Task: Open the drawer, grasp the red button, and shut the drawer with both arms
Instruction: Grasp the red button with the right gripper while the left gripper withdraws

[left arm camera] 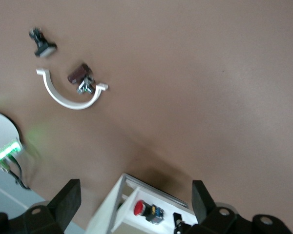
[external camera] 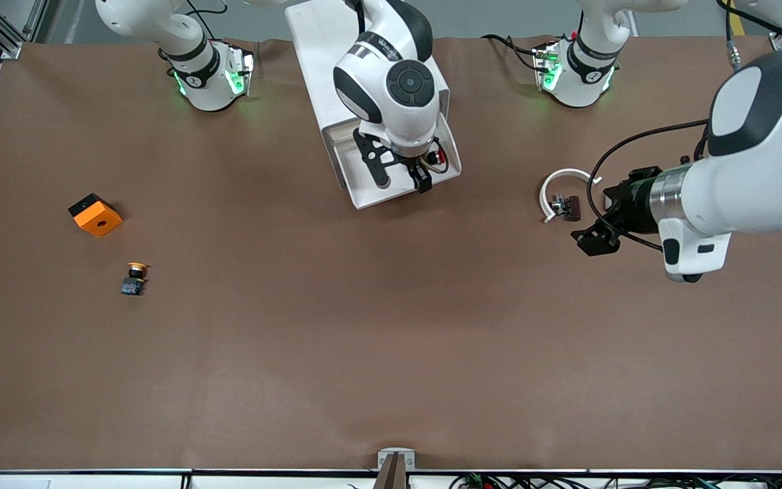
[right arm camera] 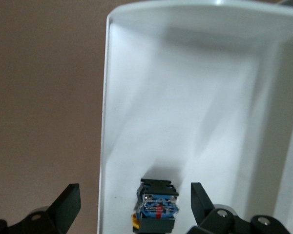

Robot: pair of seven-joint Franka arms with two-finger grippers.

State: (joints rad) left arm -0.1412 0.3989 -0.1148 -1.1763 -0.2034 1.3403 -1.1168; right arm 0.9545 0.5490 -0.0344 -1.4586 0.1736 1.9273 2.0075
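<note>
Button-grabbing is the step in hand, judging by the layout: the drawer is already standing open and the button is still lying inside it.

Going from the biggest thing down, the brown-covered desk [external camera: 391,353] is carrying everything. The two glossy white jointed arms are reaching over it. The right arm is hanging over the white plastic drawer [external camera: 391,193], which is sitting pulled out of its white housing in the middle of the desk, near the arms' bases. The left arm is waiting over the desk toward its own end, its black left pincer [external camera: 594,239] spread wide and empty, near a white curved plastic clip [external camera: 557,187] and a small dark brown part [external camera: 571,207].

The black right pincer [external camera: 404,175] is hovering over the drawer with its fingers wide apart, holding nothing. In the right wrist view the tiny push button with a red cap on a black-and-blue body [right arm camera: 157,207] is lying on the drawer floor between the two fingers, near one side wall.

To do this well, the right pincer probably needs to be descending straight, straddling the body evenly, staying clear of the wall, and closing only once its fingers are level with the body.

Toward the right arm's end, an orange square block [external camera: 96,215] and a yellow-capped button [external camera: 134,279] are lying well apart from the drawer.
</note>
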